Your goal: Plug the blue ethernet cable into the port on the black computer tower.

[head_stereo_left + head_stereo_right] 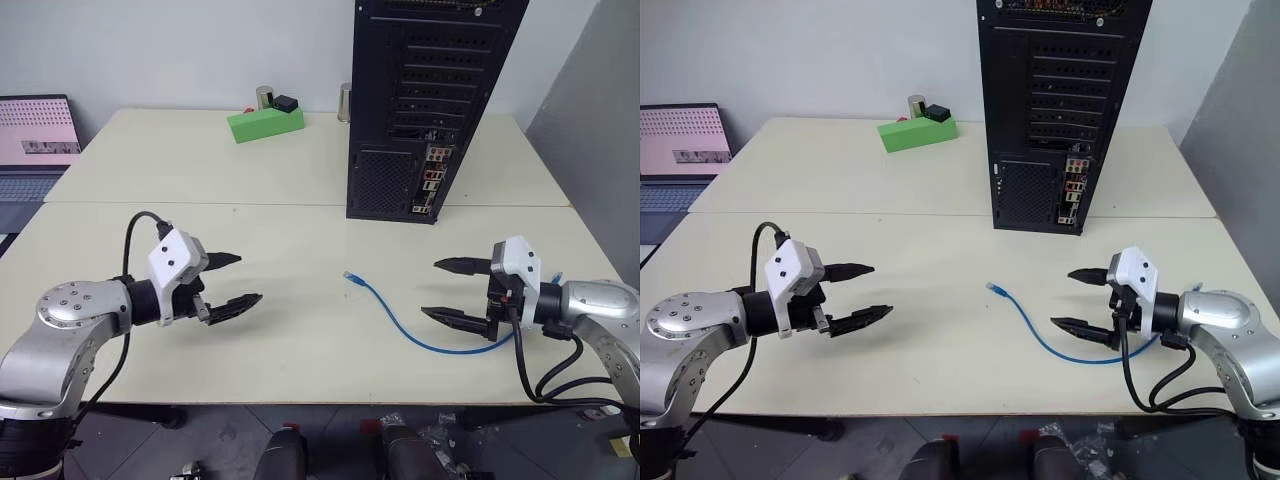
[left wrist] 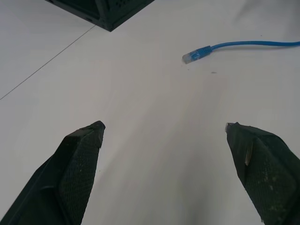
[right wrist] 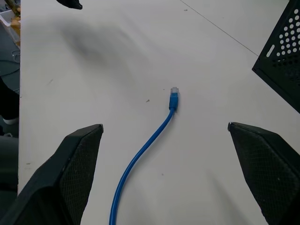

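Lying loose on the worktop, blue cable untouched, plug unconnected, well short of tower. Left hand and right hand both spread, empty. Pickup and plugging remain.

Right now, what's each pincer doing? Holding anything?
Left pincer: open, holding nothing.
Right pincer: open, holding nothing; the blue ethernet cable lies loose on the table.
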Controlling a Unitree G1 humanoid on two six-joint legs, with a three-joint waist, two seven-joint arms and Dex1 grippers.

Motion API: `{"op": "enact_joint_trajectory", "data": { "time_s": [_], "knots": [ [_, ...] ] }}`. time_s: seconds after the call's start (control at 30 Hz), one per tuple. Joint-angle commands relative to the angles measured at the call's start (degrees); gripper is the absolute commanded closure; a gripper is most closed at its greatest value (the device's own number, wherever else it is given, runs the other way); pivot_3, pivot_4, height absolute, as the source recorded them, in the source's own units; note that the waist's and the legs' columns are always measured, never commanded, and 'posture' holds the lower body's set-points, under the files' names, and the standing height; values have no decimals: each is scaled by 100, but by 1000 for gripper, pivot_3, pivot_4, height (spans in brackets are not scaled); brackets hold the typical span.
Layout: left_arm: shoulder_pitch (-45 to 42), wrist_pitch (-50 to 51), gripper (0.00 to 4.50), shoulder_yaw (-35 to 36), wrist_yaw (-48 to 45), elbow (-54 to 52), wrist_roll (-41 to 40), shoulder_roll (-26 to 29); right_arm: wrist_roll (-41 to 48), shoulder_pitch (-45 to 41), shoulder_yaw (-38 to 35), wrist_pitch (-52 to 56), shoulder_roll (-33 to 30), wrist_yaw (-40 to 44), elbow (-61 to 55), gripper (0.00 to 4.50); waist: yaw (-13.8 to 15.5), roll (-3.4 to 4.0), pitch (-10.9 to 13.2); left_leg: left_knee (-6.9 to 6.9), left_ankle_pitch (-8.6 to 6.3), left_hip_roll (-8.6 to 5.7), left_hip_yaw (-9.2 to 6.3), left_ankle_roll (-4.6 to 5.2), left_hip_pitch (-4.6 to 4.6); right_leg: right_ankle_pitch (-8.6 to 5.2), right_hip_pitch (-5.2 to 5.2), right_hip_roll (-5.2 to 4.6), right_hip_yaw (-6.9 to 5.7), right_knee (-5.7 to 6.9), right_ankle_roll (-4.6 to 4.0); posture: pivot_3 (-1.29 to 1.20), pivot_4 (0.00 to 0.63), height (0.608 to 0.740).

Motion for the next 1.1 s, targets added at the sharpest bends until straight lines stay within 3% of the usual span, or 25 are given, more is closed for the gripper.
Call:
{"op": "enact_joint_trajectory", "data": {
  "time_s": [0.03, 0.5, 0.73, 1.1],
  "knots": [
    [-70, -136, 109, 15, -94, -173, -32, 69, -18, -95, -41, -138, 20, -13, -75, 0, 0, 0, 0, 0, 0, 0, 0, 0, 0, 0, 0, 0, 0, 0, 0, 0, 150, 740],
    [-125, -222, 109, -359, -153, -239, 97, 7, -459, -136, 325, -265, 298, -287, -36, 0, -2, 0, 0, 0, 0, 0, 0, 0, 0, 0, 0, 0, 0, 1, 0, 0, 150, 740],
    [-482, -799, 109, -697, -153, 5, 190, -448, -1325, -385, 1374, -612, 1216, -910, 506, 0, -5, -3, -2, 4, 0, 0, 0, 0, 1, 0, 1, 0, 0, 2, -1, 0, 150, 740],
    [-739, -1282, 109, -973, -427, 450, 495, -446, -2483, -1288, 2142, -1102, 2695, -1937, 2310, 0, -10, -5, -3, 5, 1, 0, -1, -1, 3, 1, 0, 4, 0, 8, -2, 0, 150, 740]
  ]
}}
